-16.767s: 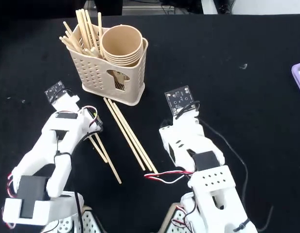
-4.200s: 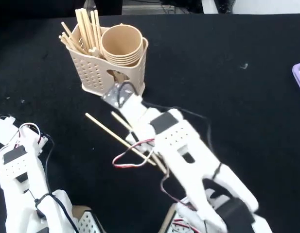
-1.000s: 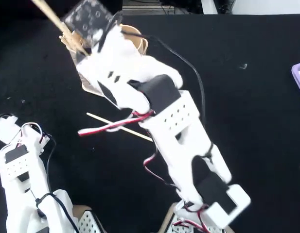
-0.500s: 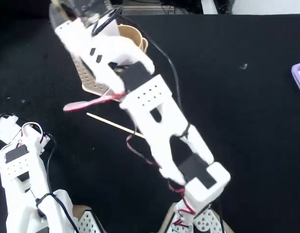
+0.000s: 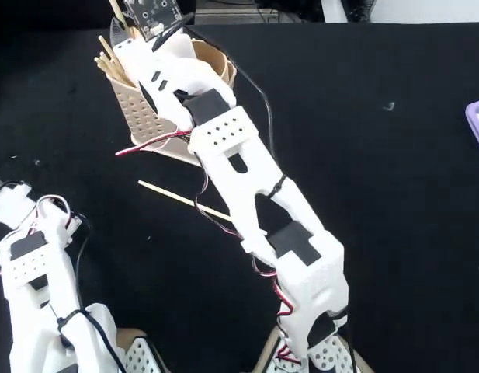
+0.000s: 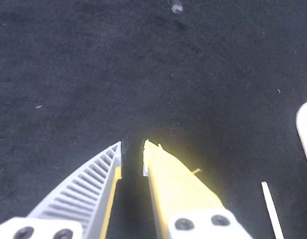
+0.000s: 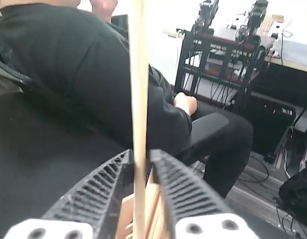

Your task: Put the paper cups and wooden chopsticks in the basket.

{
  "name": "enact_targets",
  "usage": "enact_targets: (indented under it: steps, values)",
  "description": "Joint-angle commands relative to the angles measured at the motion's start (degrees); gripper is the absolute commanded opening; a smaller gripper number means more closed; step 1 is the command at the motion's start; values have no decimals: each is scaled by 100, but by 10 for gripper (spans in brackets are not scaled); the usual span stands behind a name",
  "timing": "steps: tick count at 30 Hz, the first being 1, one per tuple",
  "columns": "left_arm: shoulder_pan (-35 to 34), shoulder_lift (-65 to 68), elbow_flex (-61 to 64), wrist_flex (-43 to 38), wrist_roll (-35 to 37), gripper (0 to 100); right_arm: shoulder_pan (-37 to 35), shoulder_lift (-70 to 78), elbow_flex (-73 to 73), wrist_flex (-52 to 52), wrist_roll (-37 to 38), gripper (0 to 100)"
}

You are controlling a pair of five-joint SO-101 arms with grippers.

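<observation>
The beige perforated basket (image 5: pixel 142 116) stands at the table's far left with several wooden chopsticks (image 5: pixel 107 64) and stacked paper cups (image 5: pixel 223 68) inside. My right arm (image 5: pixel 223 140) stretches over it. The right gripper (image 7: pixel 141 155) is shut on one chopstick (image 7: pixel 138 84), which stands upright above the basket's chopstick side (image 5: pixel 117 11). One more chopstick (image 5: pixel 177 200) lies on the black table in front of the basket, partly under the arm. My left arm (image 5: pixel 28 260) rests at the near left, and its gripper (image 6: pixel 132 145) is nearly shut, holding nothing, just above the cloth.
A purple object (image 5: pixel 478 124) pokes in at the table's right edge. The base mounts (image 5: pixel 130 353) of both arms sit at the near edge. The left wrist view catches a chopstick end (image 6: pixel 270 211) and the edge of the basket.
My right arm lifted a chopstick from the table and swung it up over the basket; in the last half second it shifted slightly right above the basket. The left arm moved to the left.
</observation>
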Motion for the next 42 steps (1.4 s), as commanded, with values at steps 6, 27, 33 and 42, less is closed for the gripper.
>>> enact_targets:
  steps: [6,27,33,42]
  values:
    - [286,-105,-48,-105,-9,87,26,-479,-1086,809,9,116]
    - [242,-105,-57,-105,-9,87,334,-2958,2220,7086,2004,113]
    - [242,-105,-66,-105,-9,86,-26,-3530,4778,5442,2347,113]
    - [242,-105,-66,-105,-9,85,26,-2510,6325,2796,2901,120]
